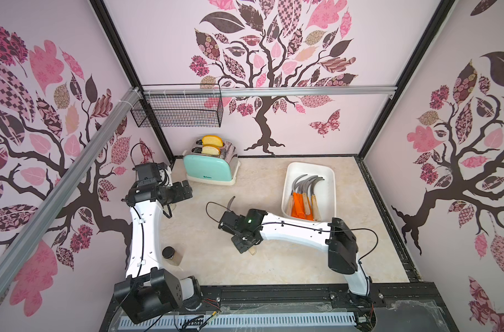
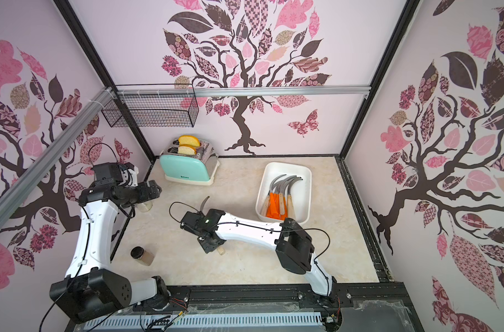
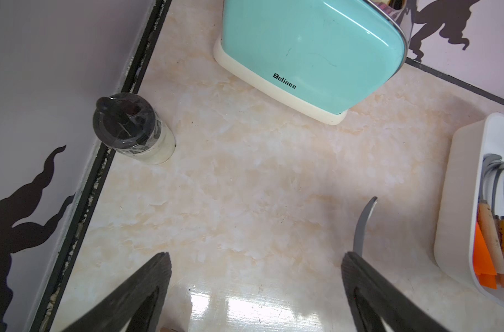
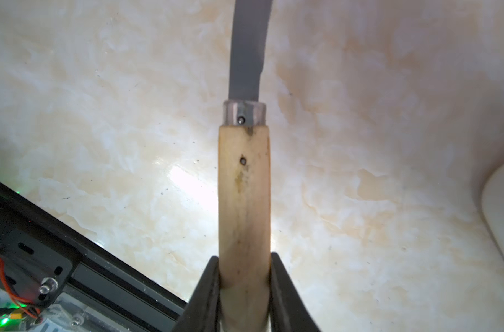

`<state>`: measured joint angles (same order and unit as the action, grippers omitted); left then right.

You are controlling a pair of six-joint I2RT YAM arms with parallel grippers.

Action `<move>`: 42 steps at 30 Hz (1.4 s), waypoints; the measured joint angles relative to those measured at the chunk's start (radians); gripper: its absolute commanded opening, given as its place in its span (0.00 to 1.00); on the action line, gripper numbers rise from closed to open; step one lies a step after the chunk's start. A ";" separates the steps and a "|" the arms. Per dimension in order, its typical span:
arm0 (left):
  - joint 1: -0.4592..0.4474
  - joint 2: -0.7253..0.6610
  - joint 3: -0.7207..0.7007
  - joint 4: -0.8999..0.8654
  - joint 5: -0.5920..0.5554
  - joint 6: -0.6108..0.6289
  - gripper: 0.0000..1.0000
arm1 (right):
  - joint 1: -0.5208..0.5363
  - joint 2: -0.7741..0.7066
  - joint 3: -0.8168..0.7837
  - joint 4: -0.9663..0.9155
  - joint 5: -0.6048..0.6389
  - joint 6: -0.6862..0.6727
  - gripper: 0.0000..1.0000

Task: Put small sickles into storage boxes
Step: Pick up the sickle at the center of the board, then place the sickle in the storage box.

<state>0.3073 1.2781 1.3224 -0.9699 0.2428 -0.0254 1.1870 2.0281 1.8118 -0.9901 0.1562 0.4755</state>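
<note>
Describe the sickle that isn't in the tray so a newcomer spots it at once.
Find the white tray at the right of the table. Left of it, mid-table, the right gripper clamps a wooden-handled sickle. Unlike the other sickles, it is outside the tray.

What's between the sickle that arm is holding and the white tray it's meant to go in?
Nothing visible. The right end effector is shut on the wooden-handled sickle, and only bare tabletop shows between it and the white tray. The toaster stands off to the side.

Right gripper (image 4: pixel 244 257) clamped on pale-wood-handled grey-bladed small sickle (image 4: pixel 243 186), mid-frame | beige marbled tabletop (image 4: pixel 101 115) beneath | white plastic tray (image 4: pixel 503 218), rounded corner at frame edge
</note>
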 measured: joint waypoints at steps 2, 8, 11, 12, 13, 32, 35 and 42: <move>-0.008 0.002 -0.010 0.005 0.017 0.006 0.96 | -0.031 -0.067 -0.044 0.018 0.000 0.002 0.00; -0.127 0.026 -0.016 0.005 0.022 0.044 0.96 | -0.142 -0.225 -0.147 0.050 -0.003 0.003 0.00; -0.175 0.026 -0.016 0.005 0.050 0.057 0.95 | -0.210 -0.283 -0.185 0.061 -0.003 0.002 0.00; -0.178 0.026 -0.016 0.005 0.061 0.059 0.95 | -0.234 -0.304 -0.199 0.063 -0.004 0.002 0.00; -0.178 0.027 -0.016 0.005 0.072 0.060 0.96 | -0.262 -0.325 -0.213 0.064 -0.005 -0.002 0.00; -0.481 0.054 -0.002 0.007 0.058 0.162 0.96 | -0.549 -0.491 -0.295 0.084 -0.030 -0.058 0.00; -0.493 0.054 0.000 0.022 0.072 0.160 0.95 | -0.570 -0.491 -0.313 0.087 -0.047 -0.058 0.00; -0.521 0.080 0.038 0.056 0.070 0.158 0.96 | -0.632 -0.492 -0.367 0.101 -0.097 -0.057 0.00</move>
<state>-0.2142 1.3582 1.3602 -0.9142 0.3126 0.1322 0.5549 1.5360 1.4448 -0.8886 0.0597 0.4187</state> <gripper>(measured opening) 0.955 0.274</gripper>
